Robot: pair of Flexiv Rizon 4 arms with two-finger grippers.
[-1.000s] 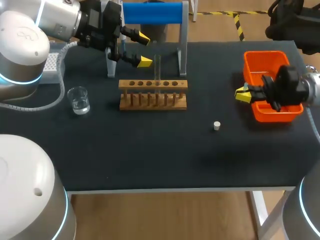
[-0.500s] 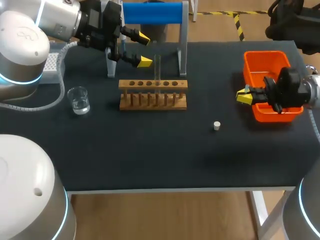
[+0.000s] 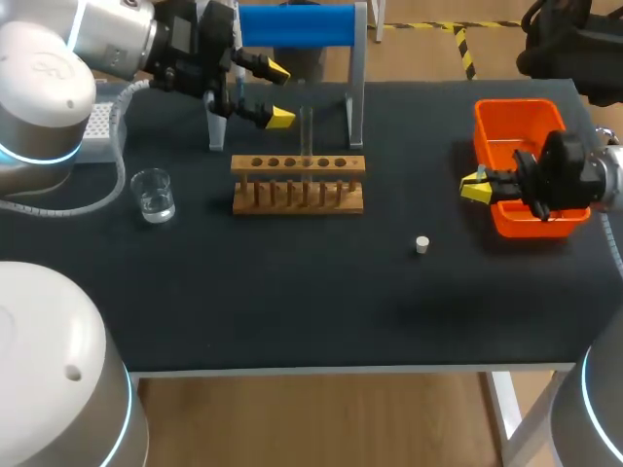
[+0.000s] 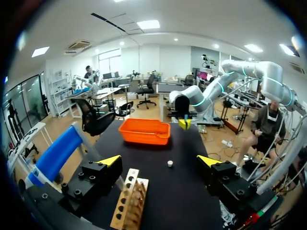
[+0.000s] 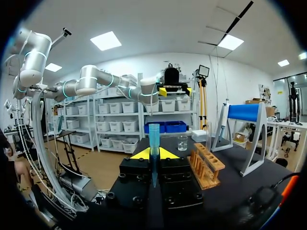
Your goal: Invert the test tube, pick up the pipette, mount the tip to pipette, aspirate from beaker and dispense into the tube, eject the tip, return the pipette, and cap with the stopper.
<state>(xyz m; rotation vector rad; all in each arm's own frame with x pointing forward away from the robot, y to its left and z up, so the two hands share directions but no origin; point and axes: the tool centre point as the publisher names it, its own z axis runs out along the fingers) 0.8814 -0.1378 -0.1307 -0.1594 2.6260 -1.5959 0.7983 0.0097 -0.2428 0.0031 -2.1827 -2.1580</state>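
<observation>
Left gripper (image 3: 278, 94): jaws wide apart, holding nothing. It hangs at 11 o'clock from the wooden rack (image 3: 298, 183).
Right gripper (image 3: 475, 187): jaws pinched on a blue tip (image 5: 153, 139) that stands straight up between them. It is at 3 o'clock from the rack, just beside the orange bin (image 3: 516, 105).
Test tube (image 3: 307, 131): upright in the rack, fourth hole from the left, near the left gripper's lower finger.
Pipette (image 5: 222, 120): hangs on the blue stand (image 3: 297, 24) at 12 o'clock from the rack. From above, the left gripper hides most of it.
Beaker (image 3: 153, 195): has water in it, at 9 o'clock from the rack.
Stopper (image 3: 421, 244): small and white, alone on the dark table (image 3: 292, 311) at 4 o'clock from the rack.
Tip box (image 3: 100, 122): at 10 o'clock, partly behind the left arm.
</observation>
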